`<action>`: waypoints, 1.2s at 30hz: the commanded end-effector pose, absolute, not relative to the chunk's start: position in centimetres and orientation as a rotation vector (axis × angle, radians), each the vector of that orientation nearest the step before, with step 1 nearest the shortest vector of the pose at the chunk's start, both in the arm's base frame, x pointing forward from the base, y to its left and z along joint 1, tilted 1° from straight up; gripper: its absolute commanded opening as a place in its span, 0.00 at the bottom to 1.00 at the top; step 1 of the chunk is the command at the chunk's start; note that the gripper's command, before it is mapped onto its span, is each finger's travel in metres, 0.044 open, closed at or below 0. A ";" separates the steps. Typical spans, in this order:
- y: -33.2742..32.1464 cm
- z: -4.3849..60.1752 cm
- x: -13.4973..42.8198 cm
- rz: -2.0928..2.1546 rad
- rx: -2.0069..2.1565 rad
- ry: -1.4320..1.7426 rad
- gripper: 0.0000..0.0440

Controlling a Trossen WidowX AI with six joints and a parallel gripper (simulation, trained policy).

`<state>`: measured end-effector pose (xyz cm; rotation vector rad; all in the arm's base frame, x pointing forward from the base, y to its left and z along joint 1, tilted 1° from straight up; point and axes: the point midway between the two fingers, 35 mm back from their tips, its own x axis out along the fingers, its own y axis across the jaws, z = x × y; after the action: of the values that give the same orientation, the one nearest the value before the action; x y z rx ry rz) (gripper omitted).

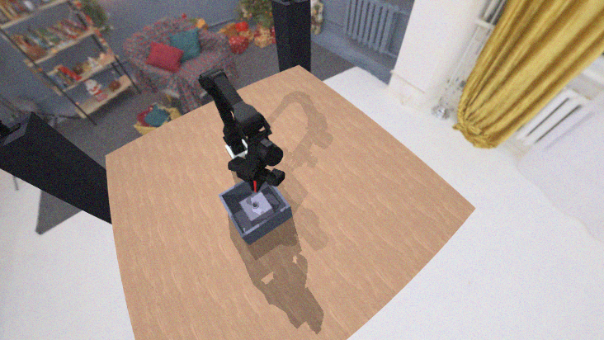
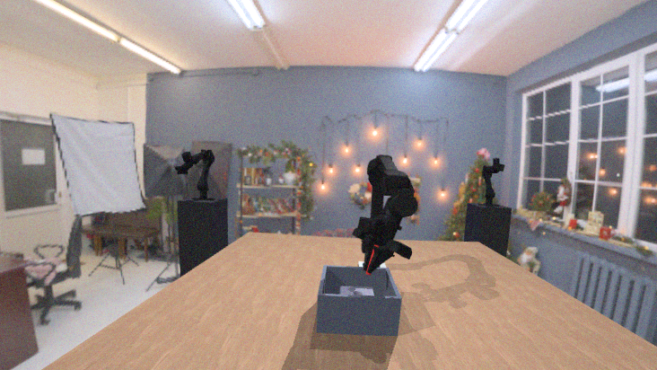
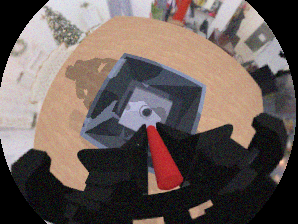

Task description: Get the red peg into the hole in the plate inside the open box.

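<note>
The red peg [image 1: 255, 186] [image 3: 164, 159] is held tilted between the fingers. My gripper [image 1: 256, 186] [image 2: 370, 265] [image 3: 151, 126] is shut on it, above the back part of the open blue-grey box [image 1: 267, 226] [image 2: 358, 316] [image 3: 200, 107]. The peg's lower tip is near the height of the box's back rim in the exterior view. A pale plate [image 1: 263, 203] [image 2: 366, 291] [image 3: 131, 119] lies at the bottom of the box. Its round hole [image 1: 255, 205] [image 3: 146, 111] shows in the top view and the wrist view, just ahead of the peg's tip in the wrist view.
The box stands on the wooden table [image 1: 359, 236] [image 2: 257, 294] [image 3: 62, 105], with its four walls around the plate. The arm reaches from its white base [image 1: 236, 149] behind the box. Shadows of the arm and box fall on the table.
</note>
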<state>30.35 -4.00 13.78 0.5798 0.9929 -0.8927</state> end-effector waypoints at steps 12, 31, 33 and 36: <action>-6.9 10.8 32.4 -0.798 0.518 1.092 0.00; -8.0 9.3 34.2 -0.663 0.477 1.204 0.45; -8.1 9.9 34.9 -0.647 0.481 1.195 0.49; -8.1 10.8 36.0 -0.620 0.492 1.177 0.60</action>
<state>32.18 -8.59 9.04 0.4522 1.2887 -0.6934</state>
